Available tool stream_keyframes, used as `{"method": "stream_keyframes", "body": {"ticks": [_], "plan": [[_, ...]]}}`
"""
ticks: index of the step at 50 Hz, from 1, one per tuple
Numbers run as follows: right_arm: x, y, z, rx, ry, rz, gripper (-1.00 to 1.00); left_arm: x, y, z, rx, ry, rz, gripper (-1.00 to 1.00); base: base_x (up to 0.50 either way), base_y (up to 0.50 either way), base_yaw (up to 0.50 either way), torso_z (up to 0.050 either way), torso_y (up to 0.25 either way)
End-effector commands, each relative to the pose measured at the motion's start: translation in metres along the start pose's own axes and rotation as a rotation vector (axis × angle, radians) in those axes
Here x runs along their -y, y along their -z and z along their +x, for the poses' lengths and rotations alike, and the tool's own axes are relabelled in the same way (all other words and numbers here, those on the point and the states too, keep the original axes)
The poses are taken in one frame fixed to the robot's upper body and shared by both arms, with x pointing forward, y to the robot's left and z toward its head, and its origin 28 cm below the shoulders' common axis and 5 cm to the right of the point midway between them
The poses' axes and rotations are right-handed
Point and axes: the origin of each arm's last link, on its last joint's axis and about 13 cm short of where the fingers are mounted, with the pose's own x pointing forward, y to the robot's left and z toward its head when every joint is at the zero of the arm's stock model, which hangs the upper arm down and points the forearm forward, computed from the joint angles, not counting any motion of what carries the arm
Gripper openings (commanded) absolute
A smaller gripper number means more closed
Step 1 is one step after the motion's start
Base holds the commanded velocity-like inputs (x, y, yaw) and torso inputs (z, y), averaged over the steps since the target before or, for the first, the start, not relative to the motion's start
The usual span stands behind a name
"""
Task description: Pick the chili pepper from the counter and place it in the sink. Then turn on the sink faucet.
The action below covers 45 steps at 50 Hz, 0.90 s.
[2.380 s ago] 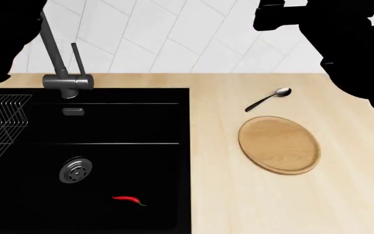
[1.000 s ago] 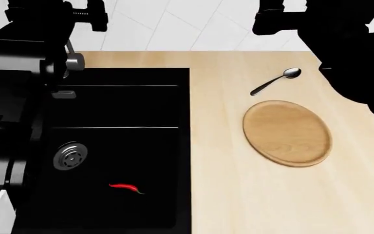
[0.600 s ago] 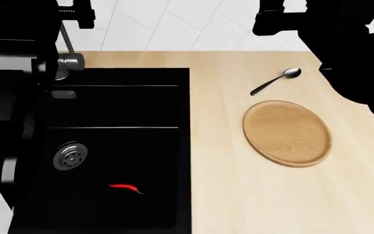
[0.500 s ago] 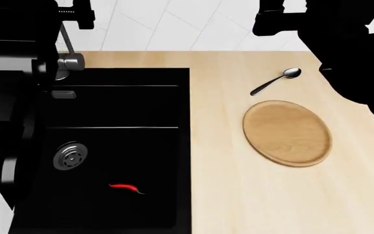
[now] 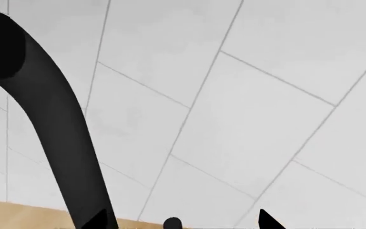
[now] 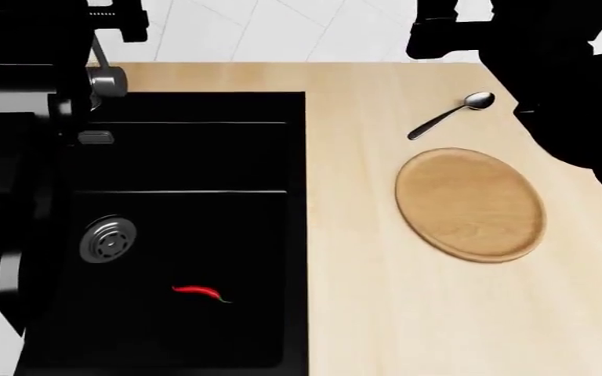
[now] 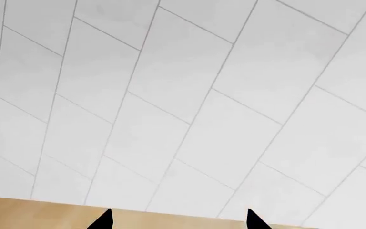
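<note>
The chili pepper [image 6: 198, 292] is lying on the sink [image 6: 228, 157] floor, near the drain [image 6: 107, 239]. My left end effector [image 5: 179, 220] is sitting spread apart beside the sink faucet [image 5: 55, 124]; my right end effector [image 7: 177, 219] is spread apart above the desk [image 6: 385, 313]. I am reading no writing anywhere.

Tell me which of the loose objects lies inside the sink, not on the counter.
The chili pepper. It lies on the floor of the black sink, near the drain. The spoon and the round wooden plate rest on the beige counter.
</note>
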Motion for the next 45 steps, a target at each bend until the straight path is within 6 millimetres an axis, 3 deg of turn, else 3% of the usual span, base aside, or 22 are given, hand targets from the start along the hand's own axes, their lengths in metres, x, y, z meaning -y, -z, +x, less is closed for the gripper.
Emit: {"method": "stream_keyframes", "body": {"ticks": [1, 17, 27, 45], "plan": [[0.000, 0.001, 0.000, -0.002, -0.001, 0.000, 1.00, -0.001, 0.001, 0.000, -0.003, -0.012, -0.021, 1.00, 0.00, 0.00, 0.00, 0.000, -0.250], [0.000, 0.001, -0.001, -0.001, 0.000, 0.001, 1.00, 0.002, -0.003, 0.000, 0.024, -0.008, -0.032, 1.00, 0.00, 0.00, 0.00, 0.000, -0.025], [0.001, 0.001, -0.001, -0.001, 0.000, 0.002, 1.00, -0.004, -0.022, 0.003, 0.179, -0.108, -0.018, 1.00, 0.00, 0.00, 0.00, 0.000, 0.000], [0.002, 0.003, 0.000, -0.005, -0.004, 0.009, 1.00, 0.009, -0.002, 0.001, 0.119, 0.035, 0.014, 1.00, 0.00, 0.00, 0.00, 0.000, 0.000]]}}
